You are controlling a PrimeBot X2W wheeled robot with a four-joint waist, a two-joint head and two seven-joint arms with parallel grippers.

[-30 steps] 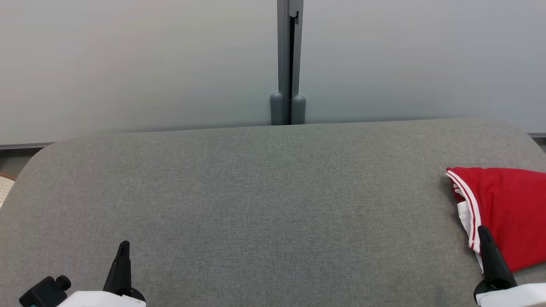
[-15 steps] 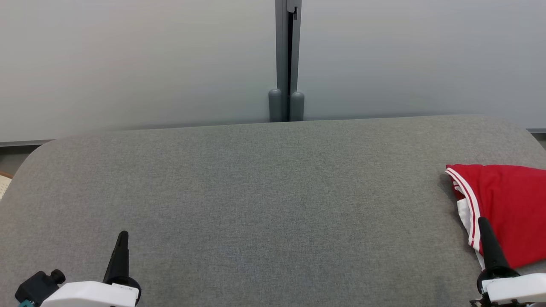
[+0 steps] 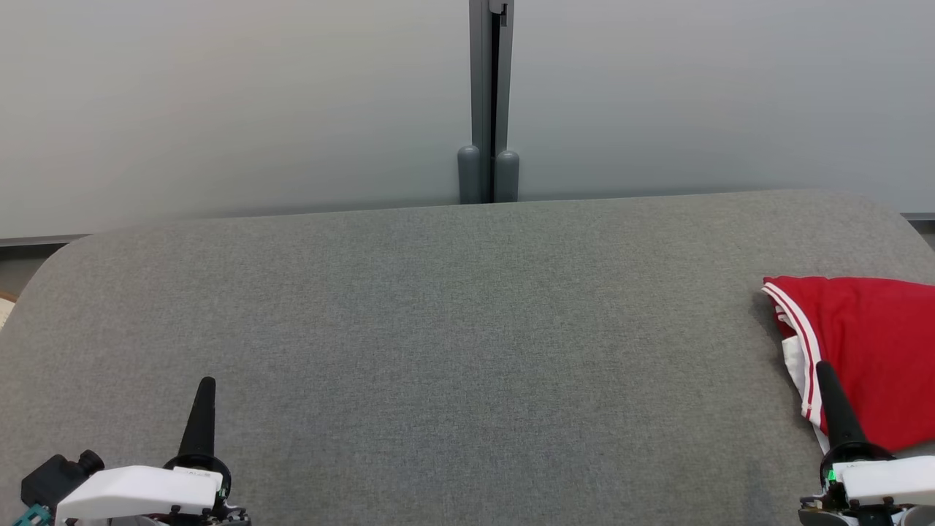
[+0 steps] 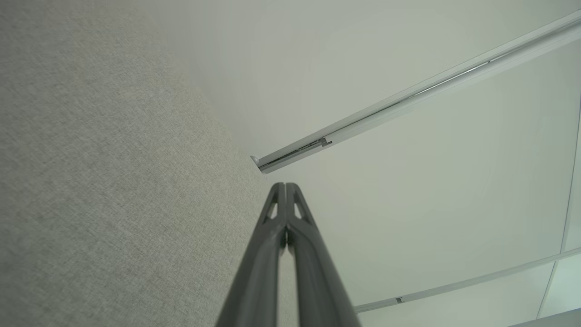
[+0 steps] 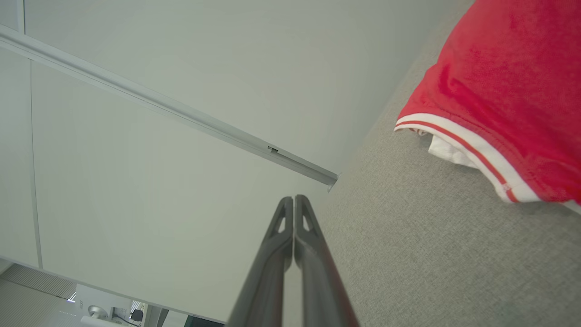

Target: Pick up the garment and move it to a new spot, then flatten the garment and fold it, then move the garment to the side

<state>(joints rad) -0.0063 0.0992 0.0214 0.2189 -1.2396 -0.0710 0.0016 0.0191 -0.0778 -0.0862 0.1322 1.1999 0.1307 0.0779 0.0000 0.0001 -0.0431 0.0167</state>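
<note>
A red garment [image 3: 873, 351] with white trim and a red stripe lies folded at the right edge of the grey padded table [image 3: 453, 329]; part of it runs out of the head view. The same garment [image 5: 504, 86] fills the upper right of the right wrist view. My right gripper [image 3: 824, 369] is shut and empty at the lower right, its tip in front of the garment's white-trimmed edge. Its fingers [image 5: 294, 202] press together. At the lower left, my left gripper [image 3: 207, 385] is shut too, with fingertips [image 4: 285, 187] closed over bare table.
Pale wall panels stand behind the table, joined by a grey post [image 3: 489, 102] with two rounded feet at the table's far edge. A pale object [image 3: 6, 307] peeks in at the left edge, beside the table's rounded corner.
The whole head view has shifted, so the camera moved: table edge and garment sit slightly higher. Both grippers stand a little higher in view, both staying shut. The garment lies as before.
</note>
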